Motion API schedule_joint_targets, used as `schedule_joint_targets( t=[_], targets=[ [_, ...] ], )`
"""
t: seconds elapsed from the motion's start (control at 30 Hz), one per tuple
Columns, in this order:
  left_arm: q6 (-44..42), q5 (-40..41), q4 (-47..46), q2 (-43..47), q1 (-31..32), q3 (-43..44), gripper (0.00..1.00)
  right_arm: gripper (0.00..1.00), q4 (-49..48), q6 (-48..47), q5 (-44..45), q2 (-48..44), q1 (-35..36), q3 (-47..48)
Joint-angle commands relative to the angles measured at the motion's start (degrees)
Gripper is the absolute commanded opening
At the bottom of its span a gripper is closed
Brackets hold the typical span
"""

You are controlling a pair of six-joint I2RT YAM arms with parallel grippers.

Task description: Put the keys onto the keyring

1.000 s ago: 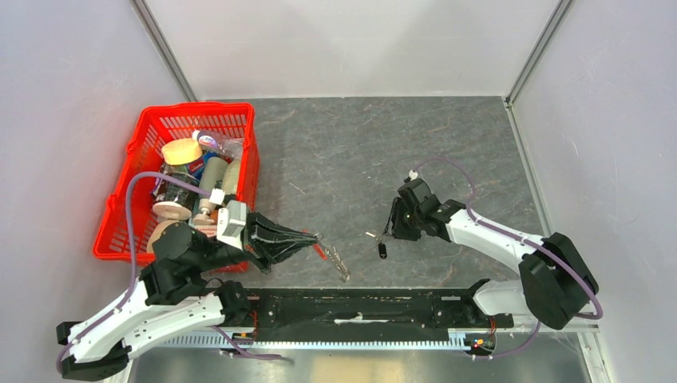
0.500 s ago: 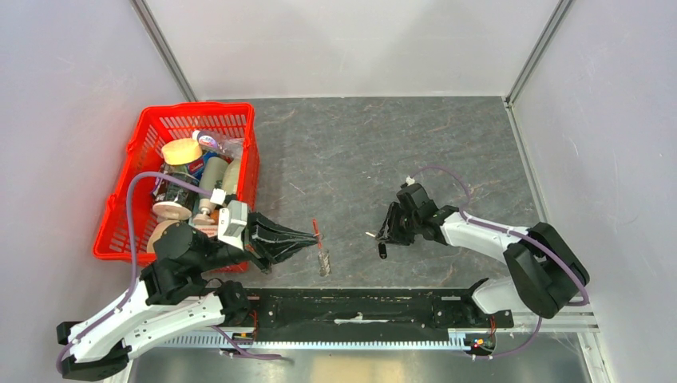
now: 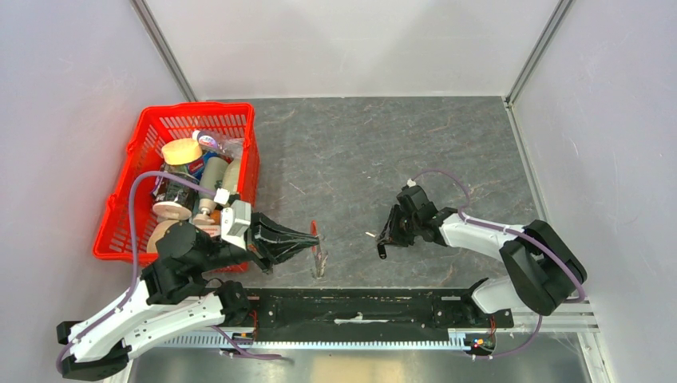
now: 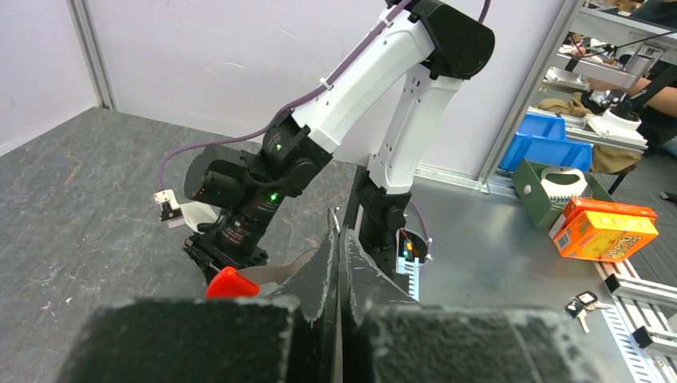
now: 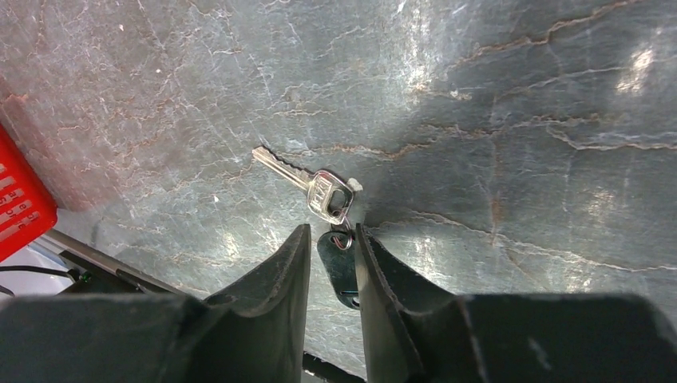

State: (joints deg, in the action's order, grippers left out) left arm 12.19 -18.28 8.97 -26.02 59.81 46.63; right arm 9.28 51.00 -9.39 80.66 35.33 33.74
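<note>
On the table [image 3: 359,144], keys [image 5: 327,198], blade tip leftward.

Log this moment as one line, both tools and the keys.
left tool: shut on keyring | right tool: straddling black fob, grip unclear | keys: on table, not on keyring

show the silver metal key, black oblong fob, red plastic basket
silver metal key [image 5: 321,192]: right wrist view, head
black oblong fob [image 5: 337,267]: right wrist view, middle
red plastic basket [image 3: 253,152]: top view, right rim
</note>
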Motion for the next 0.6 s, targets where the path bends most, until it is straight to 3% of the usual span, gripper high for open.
schedule_joint_targets(
  t=[0.0, 0.17, 0.57],
  targets=[
    [0.91, -0.42, -1.5, -0.35, -0.07, 0.13, 0.02, 0.32, -1.71, 0.24, 0.18, 0.91, -0.26, -0.95],
    [1.0, -0.26, -1.41, -0.19, -0.05, -0.03, 0.02, 0.28, -1.9, 0.32, 0.23, 1.1, -0.32, -1.13],
    [1.47, -0.08, -1.33, 0.38, -0.05, -0.93, 0.02, 0.02, -1.68, 0.52, -0.28, 2.01, -0.42, -0.3]
  ],
)
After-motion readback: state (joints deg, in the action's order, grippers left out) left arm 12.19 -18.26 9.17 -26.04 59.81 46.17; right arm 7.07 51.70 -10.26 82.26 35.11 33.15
